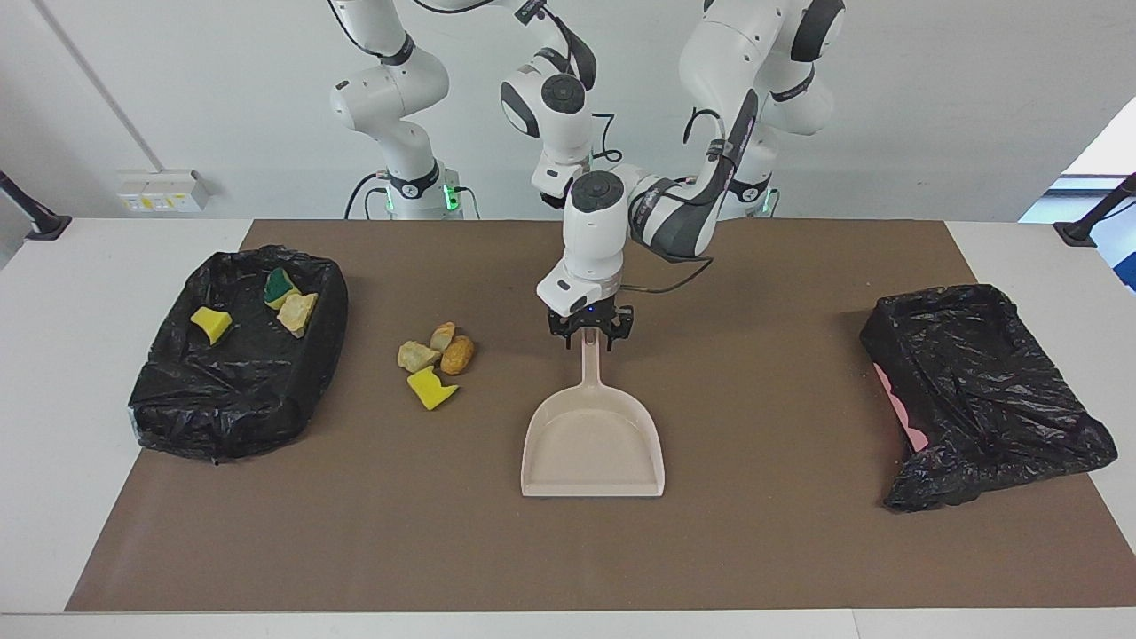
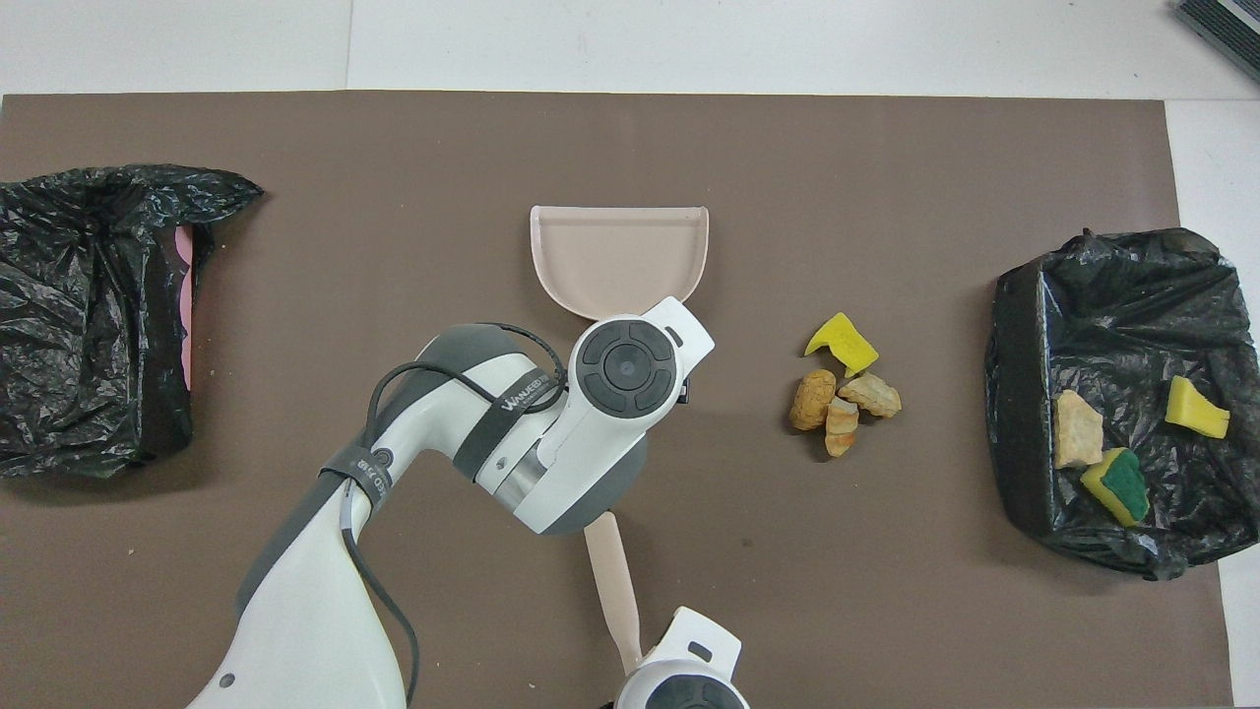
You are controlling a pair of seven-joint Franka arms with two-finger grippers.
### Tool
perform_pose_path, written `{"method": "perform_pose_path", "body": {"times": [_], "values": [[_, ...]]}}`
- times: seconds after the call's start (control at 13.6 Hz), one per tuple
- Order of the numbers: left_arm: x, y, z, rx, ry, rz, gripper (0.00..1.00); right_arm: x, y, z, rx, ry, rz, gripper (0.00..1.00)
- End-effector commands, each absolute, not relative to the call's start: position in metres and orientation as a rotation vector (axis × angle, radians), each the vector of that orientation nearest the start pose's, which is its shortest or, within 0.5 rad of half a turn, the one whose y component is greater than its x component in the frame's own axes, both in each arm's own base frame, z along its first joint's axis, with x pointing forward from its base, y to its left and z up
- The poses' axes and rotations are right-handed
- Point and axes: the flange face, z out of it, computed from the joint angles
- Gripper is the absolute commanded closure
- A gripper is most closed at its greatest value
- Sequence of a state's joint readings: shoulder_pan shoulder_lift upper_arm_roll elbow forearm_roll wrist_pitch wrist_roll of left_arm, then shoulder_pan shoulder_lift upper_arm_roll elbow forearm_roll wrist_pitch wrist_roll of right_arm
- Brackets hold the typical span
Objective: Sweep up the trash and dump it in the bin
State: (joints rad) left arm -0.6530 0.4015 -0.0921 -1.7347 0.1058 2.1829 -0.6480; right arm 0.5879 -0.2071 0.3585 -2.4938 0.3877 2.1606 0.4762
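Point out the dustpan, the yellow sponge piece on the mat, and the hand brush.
dustpan (image 1: 593,444): facing view, bare pan floor.
yellow sponge piece (image 1: 429,389): facing view, top face.
hand brush (image 2: 615,581): overhead view, mid handle.

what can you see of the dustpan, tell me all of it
The dustpan is beige, plastic by the look of it, with a shallow empty tray and a long straight handle. It lies flat on the brown mat mid-table, handle toward the robots, open edge away from them. The left end effector sits at the handle's end.
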Motion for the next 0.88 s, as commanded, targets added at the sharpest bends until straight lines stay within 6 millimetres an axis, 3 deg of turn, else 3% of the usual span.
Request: {"method": "perform_pose_path", "body": {"times": [0.0,0.15,0.29,0.44,0.66,0.81], "values": [[0.493,-0.437,0.368,-3.075,0.265,-0.167,0.79,0.255,0.338,0.375,-3.027,-0.327,0.340,1.00],[0.500,-0.435,0.381,-3.086,0.259,-0.197,0.84,0.265,0.319,0.387,-3.042,-0.268,0.347,1.00],[0.503,-0.431,0.388,-3.077,0.335,-0.209,0.96,0.275,0.298,0.401,-3.085,-0.237,0.319,1.00],[0.501,-0.426,0.398,-3.053,0.414,-0.194,1.00,0.285,0.286,0.402,-3.092,-0.233,0.319,1.00],[0.494,-0.408,0.419,-2.939,0.747,-0.103,1.00,0.307,0.260,0.405,-3.086,-0.209,0.349,1.00],[0.498,-0.395,0.420,-2.844,0.981,-0.025,1.00,0.332,0.228,0.413,-3.103,-0.217,0.355,1.00]]}}
